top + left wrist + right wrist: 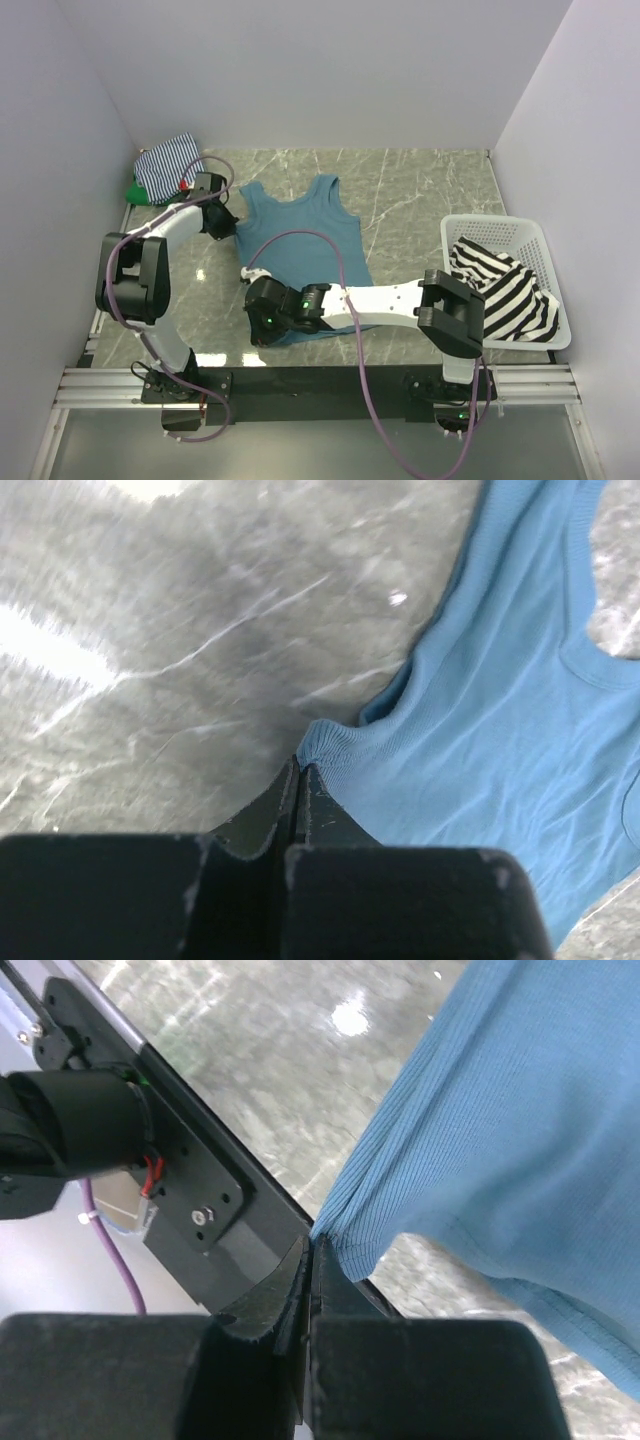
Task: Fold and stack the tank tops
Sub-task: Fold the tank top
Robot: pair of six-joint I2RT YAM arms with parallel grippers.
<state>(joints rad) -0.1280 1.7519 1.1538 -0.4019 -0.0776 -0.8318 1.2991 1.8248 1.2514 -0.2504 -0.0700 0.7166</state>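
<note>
Count: 4 tank tops, 1 basket, 2 arms. Teal tank top (pixel 300 235) is spread out mid-table on the marble table (pixel 420 190), straps toward the back wall, hem toward the arm bases. Thin navy-white striped top (pixel 168 165) sits folded flat in the back-left corner, with the green top (pixel 135 190) showing only as a small patch under its near edge. Bold black-white striped top (pixel 505 290) is crumpled inside the white lattice basket (pixel 490 222) at the right side of the table, well apart from the teal one. Left gripper (pixel 298 768): jaws clenched, no visible gap, pinching the ribbed edge of the teal top at its left underarm corner; fingertips are down at the marble. Right gripper (pixel 310 1250): jaws also clamped tight, gripping the teal top's near-left hem corner, close to the table's near edge and the black rail. Cloth runs up and away from that pinch; can't tell how much of the hem is off the marble. Both grips are on the same left side of the teal top, one near the armhole, one at the hem.
</note>
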